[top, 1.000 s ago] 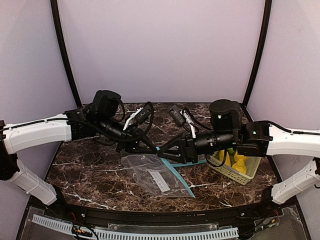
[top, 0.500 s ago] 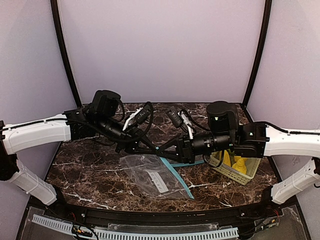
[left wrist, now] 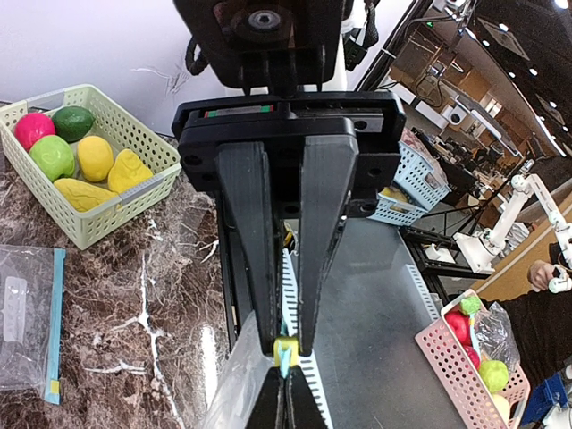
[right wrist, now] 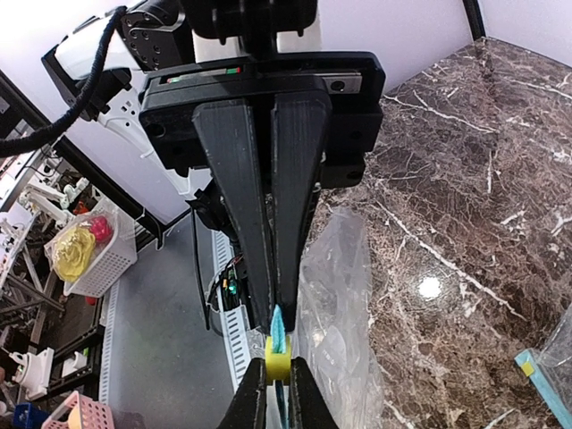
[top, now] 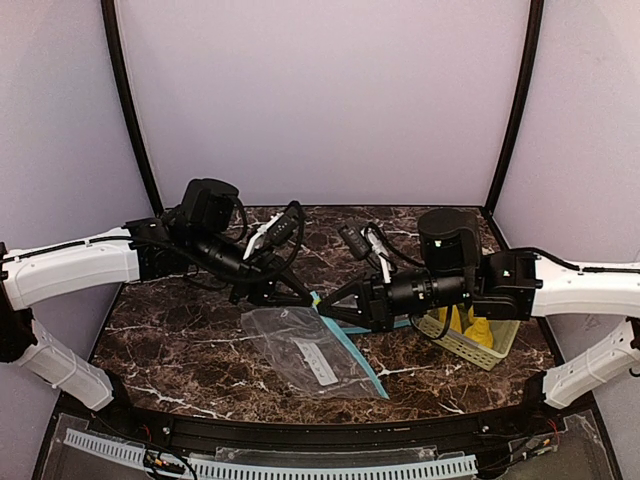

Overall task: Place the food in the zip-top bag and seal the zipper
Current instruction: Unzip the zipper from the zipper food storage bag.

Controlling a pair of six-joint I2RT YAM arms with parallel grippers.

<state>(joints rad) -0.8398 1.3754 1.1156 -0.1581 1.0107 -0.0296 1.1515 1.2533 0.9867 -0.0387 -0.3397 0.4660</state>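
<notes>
The clear zip-top bag [top: 300, 350] lies flat on the marble, and its teal zipper strip [top: 352, 352] rises at the far end. My left gripper [top: 310, 297] is shut on that lifted strip end [left wrist: 286, 365]. My right gripper [top: 323, 309] faces it tip to tip and is shut on the strip next to the yellow slider [right wrist: 279, 357]. The food sits in the pale green basket [left wrist: 134, 134]: a red ball [left wrist: 34, 130], a light green ball [left wrist: 52, 156], a dark green piece [left wrist: 72, 122] and yellow pieces [left wrist: 94, 157]. I see no fruit in the bag.
The basket [top: 455, 345] stands at the right, just under the right arm's wrist. Black cables [top: 290, 235] hang from both arms over the back of the table. Purple walls close in the back and sides.
The right arm shifted slightly left, then back right. Both grippers stay shut at the lifted zipper end, and the bag has barely moved.
</notes>
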